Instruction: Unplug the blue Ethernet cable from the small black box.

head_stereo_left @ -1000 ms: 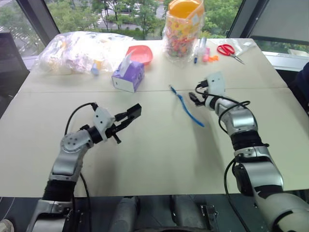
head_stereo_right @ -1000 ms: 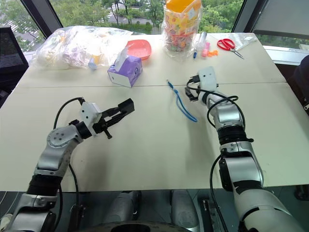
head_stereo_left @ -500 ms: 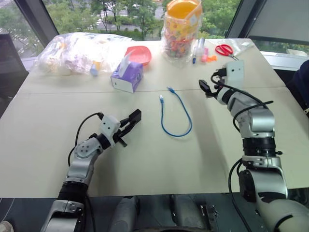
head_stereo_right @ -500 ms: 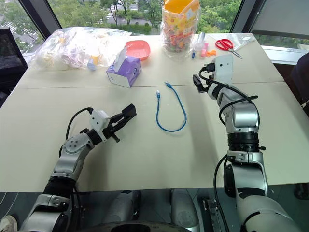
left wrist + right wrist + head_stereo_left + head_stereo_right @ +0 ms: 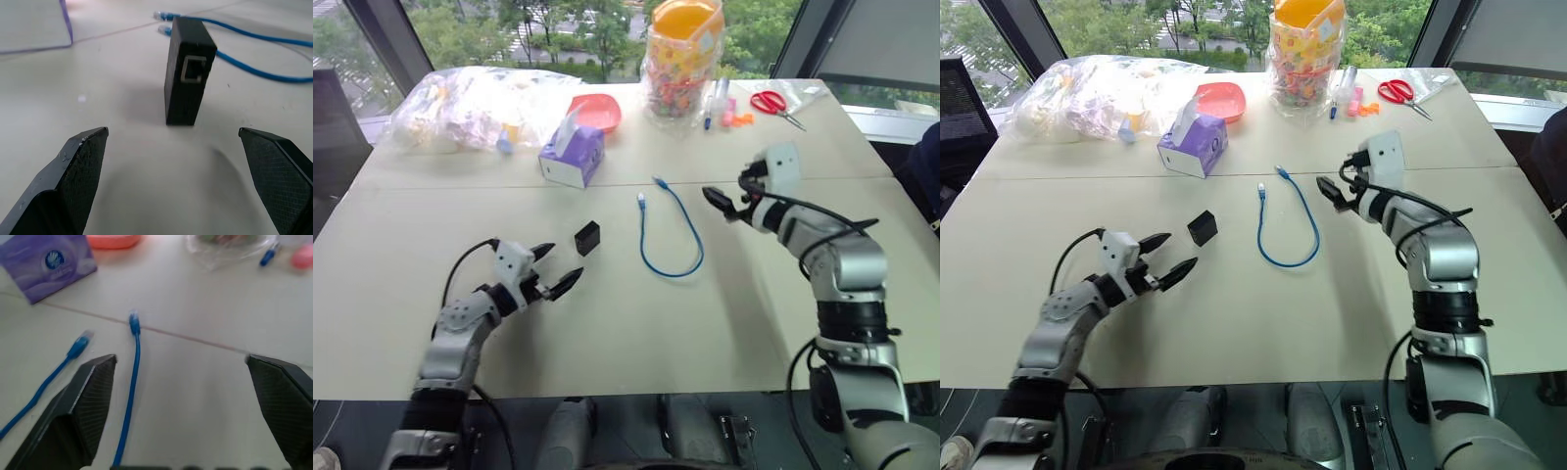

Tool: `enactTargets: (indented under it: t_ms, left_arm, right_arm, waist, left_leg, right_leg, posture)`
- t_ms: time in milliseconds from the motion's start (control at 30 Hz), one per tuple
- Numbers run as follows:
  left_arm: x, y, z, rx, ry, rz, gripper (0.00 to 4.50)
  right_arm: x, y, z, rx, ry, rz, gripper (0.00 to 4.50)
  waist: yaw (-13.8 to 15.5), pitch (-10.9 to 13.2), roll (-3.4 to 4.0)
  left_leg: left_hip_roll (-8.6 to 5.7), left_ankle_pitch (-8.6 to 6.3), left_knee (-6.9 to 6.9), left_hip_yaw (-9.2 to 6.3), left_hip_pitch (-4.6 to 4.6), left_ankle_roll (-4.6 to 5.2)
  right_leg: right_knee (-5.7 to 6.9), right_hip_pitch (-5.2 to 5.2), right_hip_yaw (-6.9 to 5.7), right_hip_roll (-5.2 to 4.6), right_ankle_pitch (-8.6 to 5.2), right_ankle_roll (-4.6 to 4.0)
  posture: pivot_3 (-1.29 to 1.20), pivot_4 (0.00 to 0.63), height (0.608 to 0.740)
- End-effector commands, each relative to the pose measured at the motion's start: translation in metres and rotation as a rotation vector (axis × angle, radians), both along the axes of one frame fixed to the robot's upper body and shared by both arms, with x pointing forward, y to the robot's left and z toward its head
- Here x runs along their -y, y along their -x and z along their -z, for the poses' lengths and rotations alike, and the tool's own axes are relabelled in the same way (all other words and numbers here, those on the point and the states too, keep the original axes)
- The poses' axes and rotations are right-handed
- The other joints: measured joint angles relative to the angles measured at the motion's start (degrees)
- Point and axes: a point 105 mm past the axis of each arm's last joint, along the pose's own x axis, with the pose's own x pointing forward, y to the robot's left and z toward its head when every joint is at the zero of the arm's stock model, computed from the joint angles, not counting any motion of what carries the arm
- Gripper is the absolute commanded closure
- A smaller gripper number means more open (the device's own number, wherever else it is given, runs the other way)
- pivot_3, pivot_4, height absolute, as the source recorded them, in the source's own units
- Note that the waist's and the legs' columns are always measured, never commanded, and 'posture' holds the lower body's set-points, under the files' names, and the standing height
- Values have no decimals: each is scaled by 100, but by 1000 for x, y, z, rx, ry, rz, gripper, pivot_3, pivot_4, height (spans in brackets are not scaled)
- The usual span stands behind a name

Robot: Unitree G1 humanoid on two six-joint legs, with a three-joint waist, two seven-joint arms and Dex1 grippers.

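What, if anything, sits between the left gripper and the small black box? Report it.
Nothing visible does. The left gripper is open, and bare table lies between its fingers and the small black box, which stands upright with its empty port facing the gripper. The blue Ethernet cable lies beyond the box, unplugged.

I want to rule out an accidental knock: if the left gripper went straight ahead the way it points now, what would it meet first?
Most likely the small black box, standing on the table between the open fingers' line, ahead of the left gripper. The blue Ethernet cable lies beyond it.
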Motion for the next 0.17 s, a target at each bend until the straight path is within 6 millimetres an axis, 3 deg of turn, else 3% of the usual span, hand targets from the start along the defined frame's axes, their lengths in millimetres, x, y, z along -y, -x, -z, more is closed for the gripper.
enactTargets:
  t_ms: [33, 167]
  left_arm:
    - [-4, 12, -38, 34, 32, 67, 11]
    - [-11, 24, -59, -20, 1, 122, 11]
  right_arm:
    - [-11, 35, -12, 6, 9, -232, 128]
    - [-12, 70, -4, -128, -1, -414, 128]
  waist:
    - [13, 1, 1]
    - [16, 2, -1]
  left_leg:
    - [0, 0, 1, 0, 2, 0]
    - [2, -1, 1, -6, 7, 2]
  right_leg:
    - [-1, 3, -1, 0, 0, 0]
    - [-7, 16, -8, 0, -1, 1]
  posture:
    - [0, 150, 740]
    - [0, 150, 740]
